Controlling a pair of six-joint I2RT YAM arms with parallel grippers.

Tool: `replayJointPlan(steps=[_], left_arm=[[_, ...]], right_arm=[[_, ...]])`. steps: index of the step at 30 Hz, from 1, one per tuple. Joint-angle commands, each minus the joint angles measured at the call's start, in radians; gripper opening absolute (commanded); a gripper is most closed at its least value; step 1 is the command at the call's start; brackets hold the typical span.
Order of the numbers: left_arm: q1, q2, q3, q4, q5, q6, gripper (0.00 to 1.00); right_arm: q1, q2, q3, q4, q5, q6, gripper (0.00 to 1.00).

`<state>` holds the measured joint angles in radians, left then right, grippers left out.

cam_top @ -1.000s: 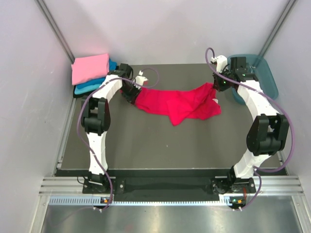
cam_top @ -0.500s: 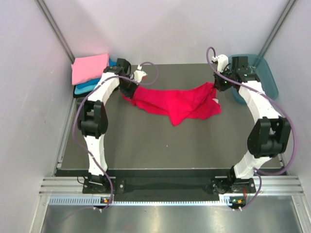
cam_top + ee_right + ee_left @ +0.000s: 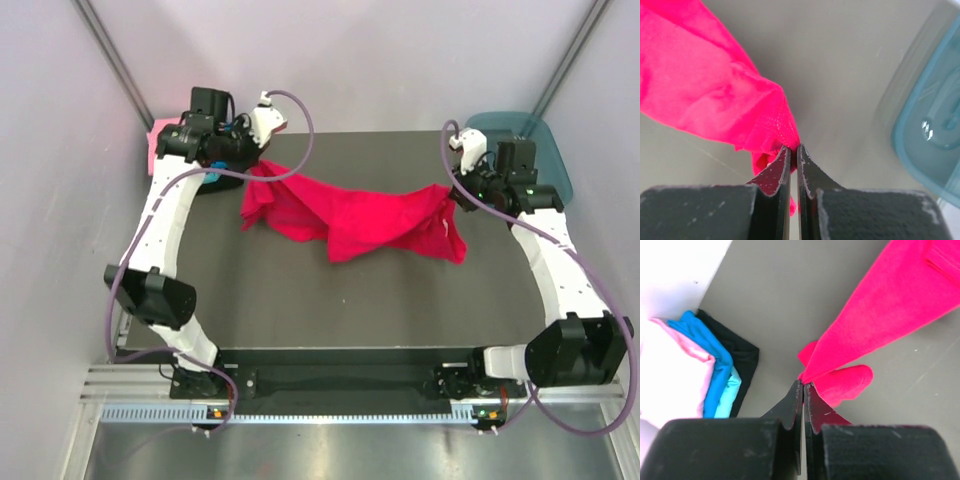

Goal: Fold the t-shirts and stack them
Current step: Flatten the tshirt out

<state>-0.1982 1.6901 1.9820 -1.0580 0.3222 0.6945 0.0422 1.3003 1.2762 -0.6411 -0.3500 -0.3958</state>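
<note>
Crimson-red soft fabric, the short-sleeved t-shirt (image 3: 360,215), hangs between the two arms above the dark grey table (image 3: 300,300), sagging in the middle with its lower folds close to the surface or resting on it. The left gripper (image 3: 803,387) has its jaws pressed together on one corner of the red cloth, and the right gripper (image 3: 792,150) pinches the opposite corner in the same way, near a stitched hem. I judge that the cloth is held by two far-apart corners so that it can be stretched and laid flat before folding; the shirt is not yet spread, because one part droops in a point toward the near side. In the far left corner a stack of folded shirts waits: a light pink one (image 3: 670,375) on top, a turquoise blue one (image 3: 715,370) under it and a black one (image 3: 742,352) at the bottom. This pile is likely where the red shirt goes after folding. The translucent teal plastic tub (image 3: 930,130) stands beside the right gripper, apart from the cloth.
</note>
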Motion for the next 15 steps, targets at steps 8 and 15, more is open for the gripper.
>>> replayJointPlan(steps=[8, 15], left_arm=[[0.006, 0.368, 0.0, 0.255, -0.13, -0.002, 0.13], [-0.01, 0.409, 0.146, 0.227, -0.183, -0.17, 0.34]], right_arm=[[-0.034, 0.085, -0.005, 0.032, 0.023, -0.02, 0.0], [-0.034, 0.073, -0.026, 0.034, 0.019, -0.011, 0.0]])
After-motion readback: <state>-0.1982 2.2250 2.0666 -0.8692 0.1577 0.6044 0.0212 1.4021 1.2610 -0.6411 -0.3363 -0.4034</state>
